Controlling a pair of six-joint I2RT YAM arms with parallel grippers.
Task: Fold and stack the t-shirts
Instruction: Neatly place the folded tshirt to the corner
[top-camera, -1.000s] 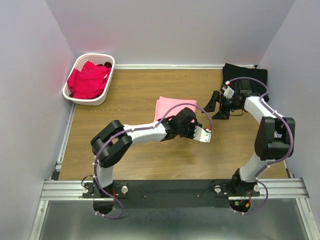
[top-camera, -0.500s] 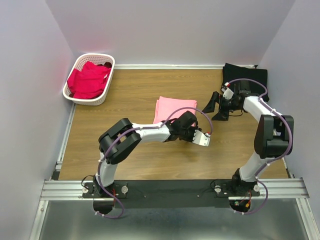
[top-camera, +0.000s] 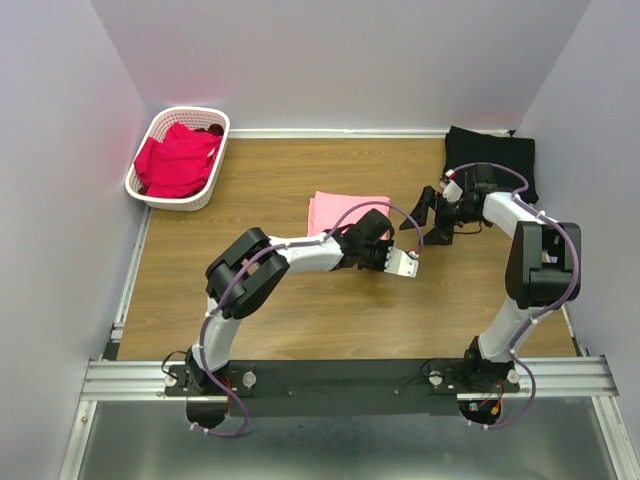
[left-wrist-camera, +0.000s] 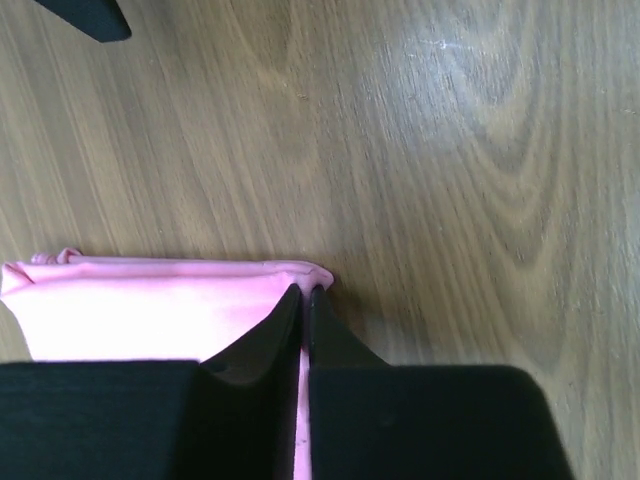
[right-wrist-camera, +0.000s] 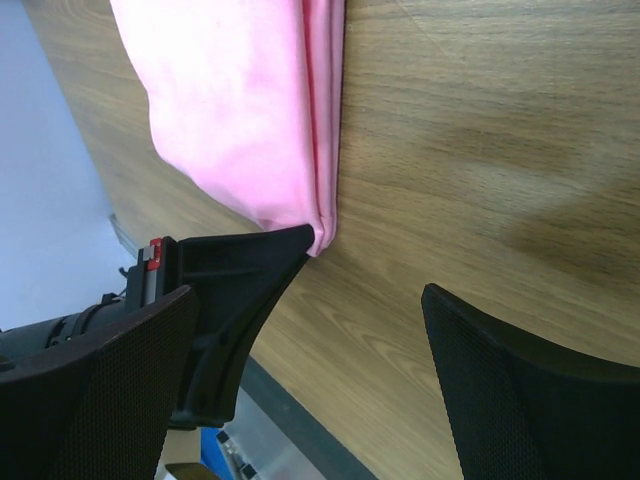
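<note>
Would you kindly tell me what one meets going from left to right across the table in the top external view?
white basket holding magenta-red t-shirts → pink t-shirt → right gripper → black t-shirt

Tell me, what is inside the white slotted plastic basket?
Crumpled magenta-red fabric t-shirts fill the white slotted plastic basket. How many there are, and anything beneath them, is covered.

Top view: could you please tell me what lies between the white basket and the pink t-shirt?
Only bare wooden table, seen in the top view, separates basket and pink t-shirt.
</note>
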